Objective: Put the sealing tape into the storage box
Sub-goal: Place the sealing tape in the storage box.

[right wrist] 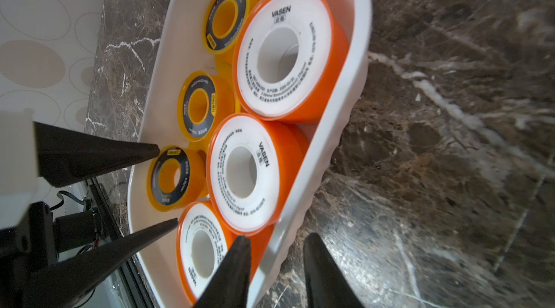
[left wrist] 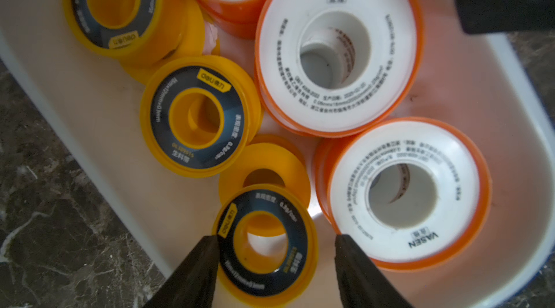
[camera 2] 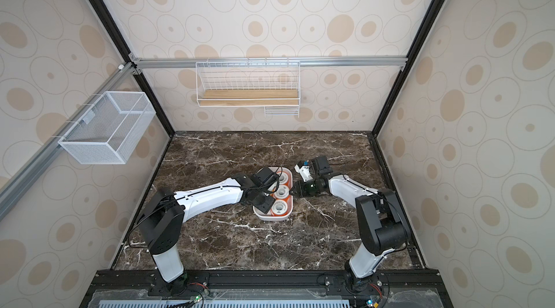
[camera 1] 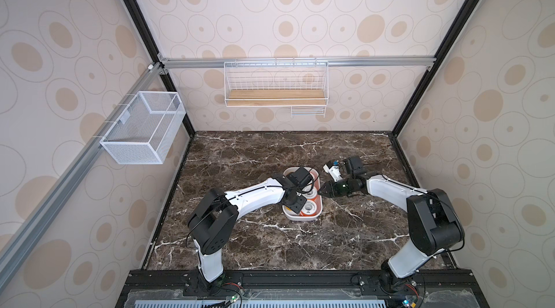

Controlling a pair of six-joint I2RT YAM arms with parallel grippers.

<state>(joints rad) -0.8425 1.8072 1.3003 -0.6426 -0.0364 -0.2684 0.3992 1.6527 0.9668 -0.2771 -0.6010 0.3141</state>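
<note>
Checking the top views: where is the sealing tape (camera 2: 277,208) found, and what is threatened?

– In both top views an orange spool (camera 1: 307,208) is seen inside the storage box (camera 1: 301,218), and no spool is seen on the marble tabletop (camera 1: 300,249). The right gripper (camera 1: 320,191) is set at the box's side wall, so the box could be dragged if that arm is drawn off sideways.

And in the left wrist view?

– The left gripper (left wrist: 275,236) is seen released, its jaws parted about a yellow ringed spool (left wrist: 264,279) that is propped on a plain yellow spool (left wrist: 270,156) inside the box. One fingertip (left wrist: 201,261) looks to be touching its rim; on a lift, the spool might be snagged and flipped out.

And the right wrist view?

– The right gripper's (right wrist: 276,236) jaws are seen astride the box wall (right wrist: 359,51); whether it is pinched cannot be told. Orange spools (right wrist: 318,60) are stacked close to the shallow rim, so they could be spilled by a tilt.
</note>
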